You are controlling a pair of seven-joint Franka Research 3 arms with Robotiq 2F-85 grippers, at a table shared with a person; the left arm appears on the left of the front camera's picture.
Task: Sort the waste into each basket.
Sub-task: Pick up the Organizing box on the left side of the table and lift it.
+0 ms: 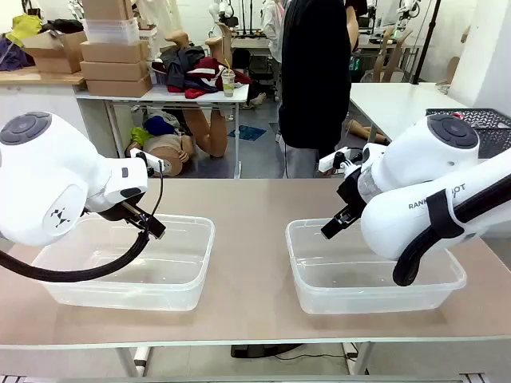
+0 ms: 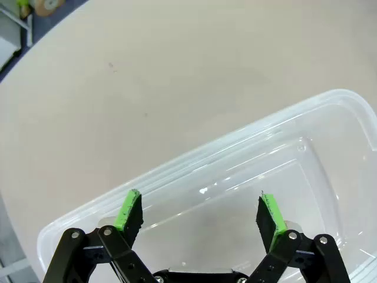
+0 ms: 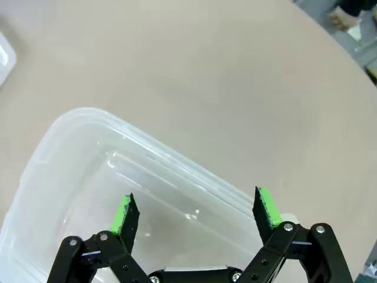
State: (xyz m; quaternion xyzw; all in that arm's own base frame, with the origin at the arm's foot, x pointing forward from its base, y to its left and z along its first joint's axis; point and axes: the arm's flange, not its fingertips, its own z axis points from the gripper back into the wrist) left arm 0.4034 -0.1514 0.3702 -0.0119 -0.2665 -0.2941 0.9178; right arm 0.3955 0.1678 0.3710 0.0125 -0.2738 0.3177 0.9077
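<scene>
In the front view two clear tubs sit on the worktop (image 1: 251,207), one at lower left (image 1: 192,297) and one at lower right (image 1: 300,279). Both stand close to the near edge. A bare strip of worktop lies between them in the middle of the frame, and another open band runs behind them to the far edge, where a person (image 1: 315,80) stands. A dark lattice basket (image 1: 489,120) shows at upper right, behind the right arm.

In the left wrist view the left pincer (image 2: 200,206) hangs with its green pads spread wide and nothing between them. It is above the inside of the left tub, whose rim (image 2: 235,138) runs diagonally from lower left to upper right. Bare worktop lies beyond, its edge cutting the upper left corner.

The right pincer (image 3: 196,206) is likewise spread and holds nothing, above the right tub just inside its rim (image 3: 147,144). Open worktop covers the upper frame, with its edge at upper right.
</scene>
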